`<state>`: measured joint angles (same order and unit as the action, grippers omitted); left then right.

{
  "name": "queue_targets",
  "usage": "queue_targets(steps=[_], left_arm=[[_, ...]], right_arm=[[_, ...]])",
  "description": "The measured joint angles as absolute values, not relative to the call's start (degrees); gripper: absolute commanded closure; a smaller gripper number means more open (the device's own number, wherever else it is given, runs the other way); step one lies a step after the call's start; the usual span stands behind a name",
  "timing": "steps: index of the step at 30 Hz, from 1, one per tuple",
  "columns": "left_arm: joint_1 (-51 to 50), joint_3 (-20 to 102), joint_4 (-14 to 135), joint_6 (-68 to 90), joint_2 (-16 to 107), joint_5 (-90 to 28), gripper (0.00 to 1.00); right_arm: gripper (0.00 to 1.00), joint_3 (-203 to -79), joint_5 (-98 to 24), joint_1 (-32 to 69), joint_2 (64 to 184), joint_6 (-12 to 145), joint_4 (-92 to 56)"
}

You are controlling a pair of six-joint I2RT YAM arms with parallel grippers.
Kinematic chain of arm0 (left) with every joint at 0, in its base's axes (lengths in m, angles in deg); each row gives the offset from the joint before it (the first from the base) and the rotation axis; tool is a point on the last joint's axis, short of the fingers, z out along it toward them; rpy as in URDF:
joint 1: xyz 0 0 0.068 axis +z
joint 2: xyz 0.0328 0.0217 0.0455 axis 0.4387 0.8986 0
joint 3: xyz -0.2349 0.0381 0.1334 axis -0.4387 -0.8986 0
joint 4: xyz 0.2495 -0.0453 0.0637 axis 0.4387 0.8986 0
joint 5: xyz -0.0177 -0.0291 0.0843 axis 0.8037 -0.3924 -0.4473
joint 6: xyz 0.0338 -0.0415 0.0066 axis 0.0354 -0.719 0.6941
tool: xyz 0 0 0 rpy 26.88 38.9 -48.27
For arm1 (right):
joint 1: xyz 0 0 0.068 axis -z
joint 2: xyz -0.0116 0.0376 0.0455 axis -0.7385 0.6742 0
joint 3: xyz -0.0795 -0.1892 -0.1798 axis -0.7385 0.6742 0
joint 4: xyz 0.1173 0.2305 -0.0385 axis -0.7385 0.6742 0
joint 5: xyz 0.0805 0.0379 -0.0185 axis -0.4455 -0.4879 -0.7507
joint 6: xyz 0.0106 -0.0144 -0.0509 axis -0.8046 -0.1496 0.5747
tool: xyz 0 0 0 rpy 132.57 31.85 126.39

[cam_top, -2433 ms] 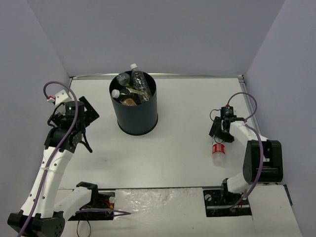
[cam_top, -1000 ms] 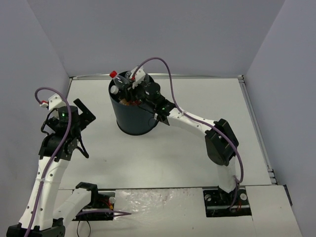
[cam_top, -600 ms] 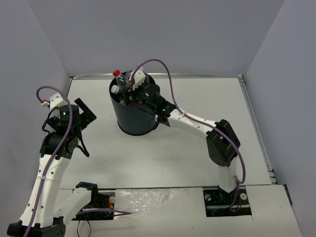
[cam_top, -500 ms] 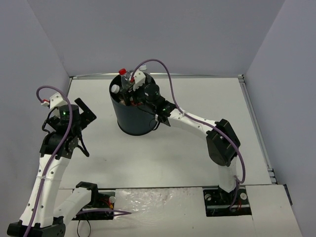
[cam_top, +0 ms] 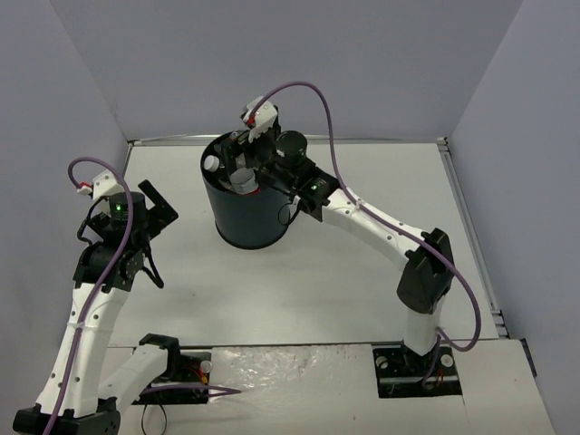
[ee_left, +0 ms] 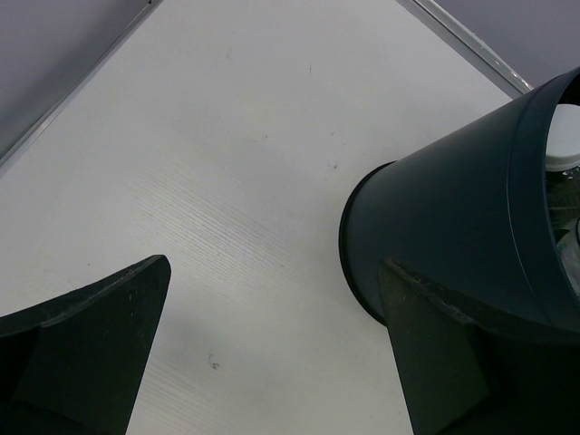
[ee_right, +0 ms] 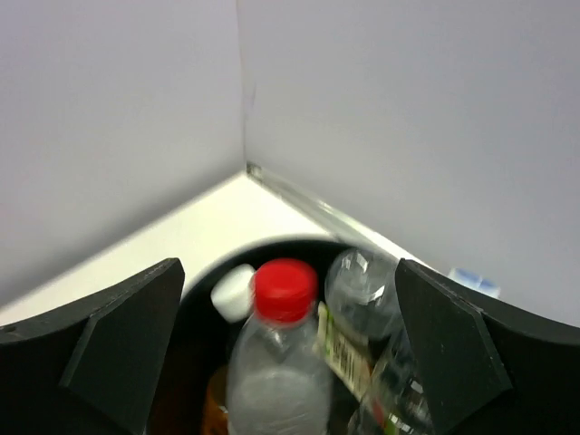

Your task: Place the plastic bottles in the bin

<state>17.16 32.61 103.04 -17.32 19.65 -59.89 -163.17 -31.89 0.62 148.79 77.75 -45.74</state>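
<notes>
Right pincer (ee_right: 285, 267) agape, far forward — left pincer (ee_left: 272, 263) agape, nearer in.

Lab test cell; grey walls (cam_top: 272, 63) box in white table (cam_top: 344, 290); left arm (cam_top: 91, 304), right arm (cam_top: 381, 231) bolted on

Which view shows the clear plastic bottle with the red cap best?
The right wrist view: the clear red-capped plastic bottle sits centred in the black round bin, cap and body showing. In top external the right arm crowds the bin's mouth; left wrist shows the bin's wall, not the bottle.
</notes>
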Motion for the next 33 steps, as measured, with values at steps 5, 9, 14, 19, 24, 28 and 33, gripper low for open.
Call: queue_targets(steps=[5,9,14,19,24,28,33], left_arm=[[17.2,32.6,103.1,-17.3,19.8,-59.9,0.03],[17.2,32.6,103.2,-17.3,19.9,-59.9,0.03],[17.2,32.6,103.8,-17.3,20.6,-60.2,0.03],[17.2,32.6,105.1,-17.7,21.0,-62.4,0.03],[17.5,32.1,106.1,-18.7,20.7,-64.4,0.03],[17.5,29.6,106.2,-19.3,20.1,-65.0,0.03],[17.5,28.5,106.5,-19.9,20.4,-65.1,0.03]], right_arm=[[0.00,-166.3,-26.0,0.2,142.5,78.5,-46.0],[0.00,-165.0,-16.2,0.4,136.8,78.5,-45.4],[0.00,-153.1,-5.1,5.8,126.1,71.5,-40.0],[0.00,-127.2,3.7,16.0,110.1,60.9,-34.2],[0.00,-105.1,10.4,16.6,91.6,50.3,-26.6],[0.00,-96.8,13.1,16.5,82.7,44.8,-22.9],[0.00,-96.1,14.6,16.4,80.9,41.1,-21.3]])
